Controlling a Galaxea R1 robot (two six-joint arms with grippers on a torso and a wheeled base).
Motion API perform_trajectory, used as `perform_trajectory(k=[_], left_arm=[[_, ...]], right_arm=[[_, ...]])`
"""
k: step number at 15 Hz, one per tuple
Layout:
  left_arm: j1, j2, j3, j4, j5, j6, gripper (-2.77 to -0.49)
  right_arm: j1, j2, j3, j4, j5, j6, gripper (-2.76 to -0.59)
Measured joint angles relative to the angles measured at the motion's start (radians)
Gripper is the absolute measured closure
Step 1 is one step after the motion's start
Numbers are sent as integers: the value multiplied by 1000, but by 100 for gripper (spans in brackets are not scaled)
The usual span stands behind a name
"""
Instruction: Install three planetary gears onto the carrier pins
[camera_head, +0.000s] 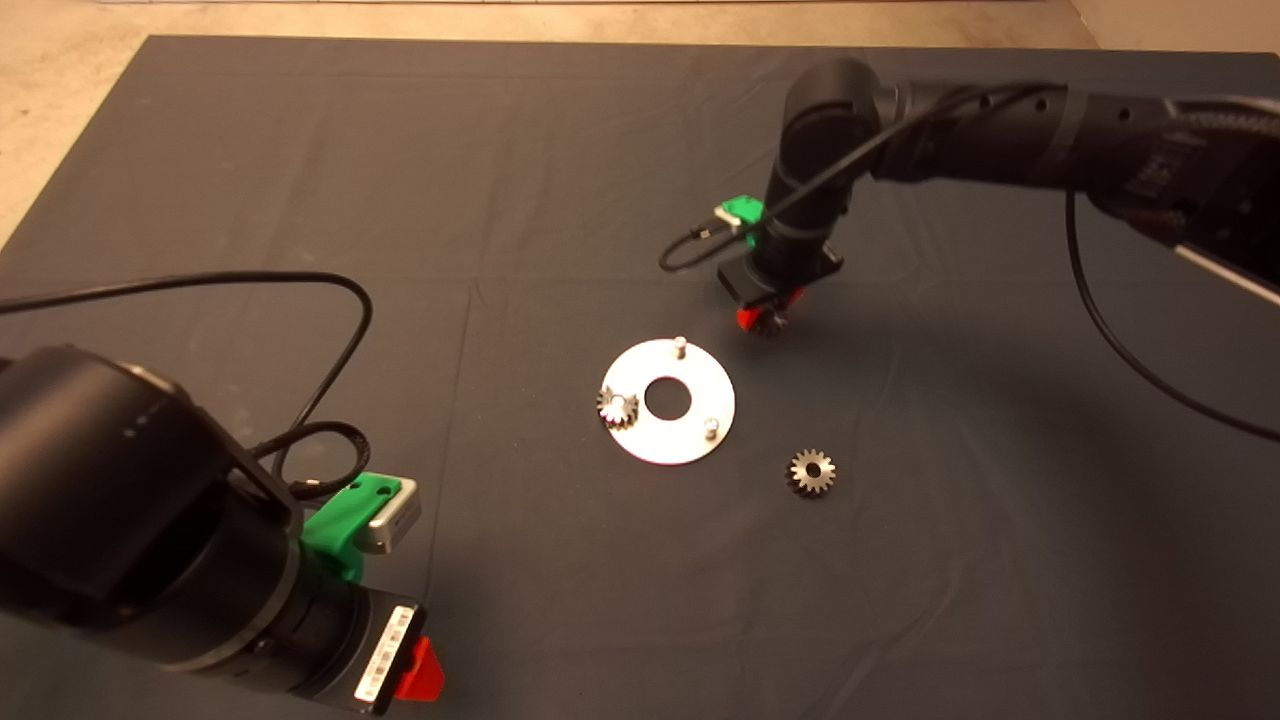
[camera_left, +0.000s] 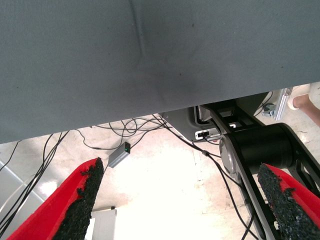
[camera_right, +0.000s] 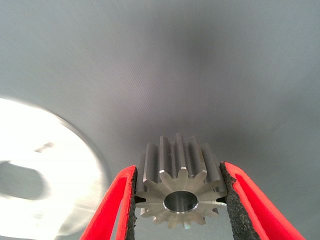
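My right gripper has its jaws clamped on a gear just beyond the disc. One gear sits pinned; another lies loose on the bench. My left gripper waits near-left, jaws apart.

Dark mat, floor cables

Disc blurred; cut off at edge.
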Motion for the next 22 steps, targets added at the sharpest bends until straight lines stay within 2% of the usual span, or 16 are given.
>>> perform_trajectory(k=[2,4,7,10,13,22], left_arm=[[0,1,2,-7,0,0,-219],[0,1,7,-8,0,0,-219],[0,0,8,-11,0,0,-219],[0,0,9,-12,0,0,-219],[0,0,9,-12,0,0,-219],[0,0,9,-12,0,0,-219]], right_arm=[[25,24,-26,6,2,-2,-102],[31,45,-81,17,-5,-22,-101],[41,82,-176,84,-2,-75,-101],[41,106,-214,116,-4,-99,-101],[41,131,-215,131,-2,-106,-102],[39,135,-113,138,-3,-109,-101]])
